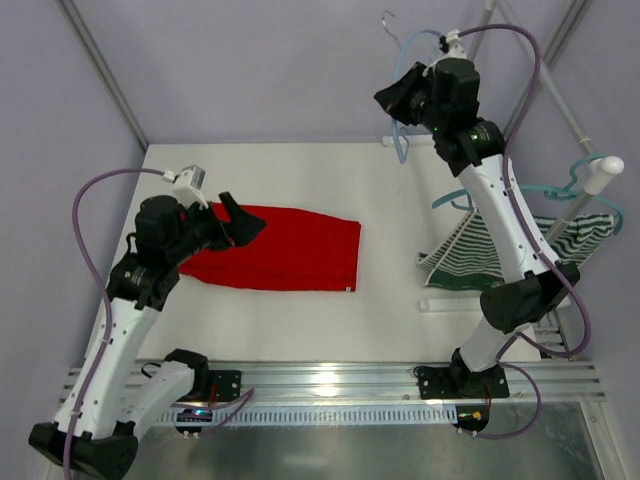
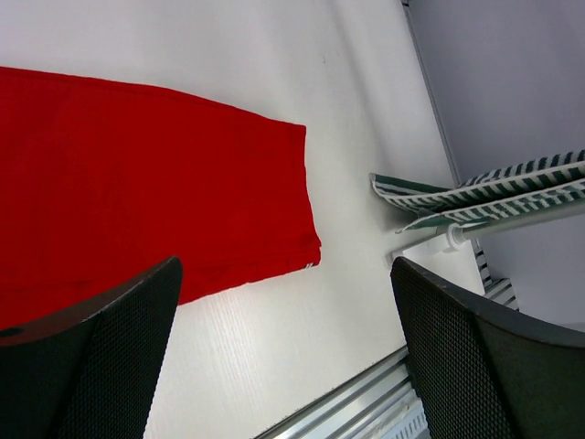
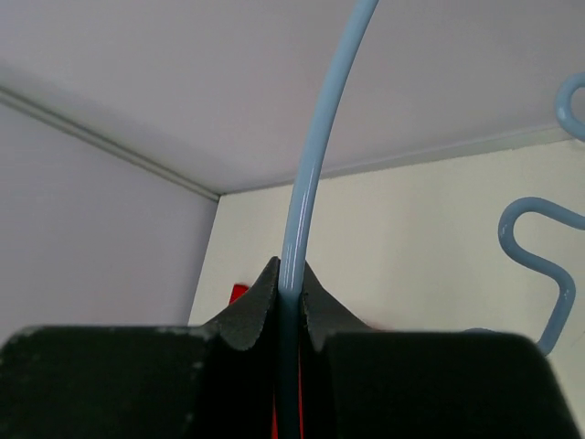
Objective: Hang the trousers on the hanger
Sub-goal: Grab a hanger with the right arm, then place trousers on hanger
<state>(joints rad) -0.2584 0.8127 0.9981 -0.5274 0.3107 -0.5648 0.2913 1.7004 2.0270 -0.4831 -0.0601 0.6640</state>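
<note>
The trousers are of bright red cloth, smooth and matte, folded into a long flat shape with a straight hem at the right end. They lie flat on the white counter, a little toward 9 o'clock from its middle. In the left wrist view the red cloth shows one sharp corner, and the counter is plain white.

The left claw is released, with its jaws standing wide apart above the left end of the trousers. Its fingers are black with a fine dotted texture.

The hanger is a thin, round, pale blue plastic bar, held up in the air at about 1 o'clock. The right claw is clenched on this bar, which rises in a curve out of the black jaws. Its lower bar makes a wavy bend at the right.

At 3 o'clock, a green-and-white striped garment hangs on a darker teal hanger from a white rail
</note>
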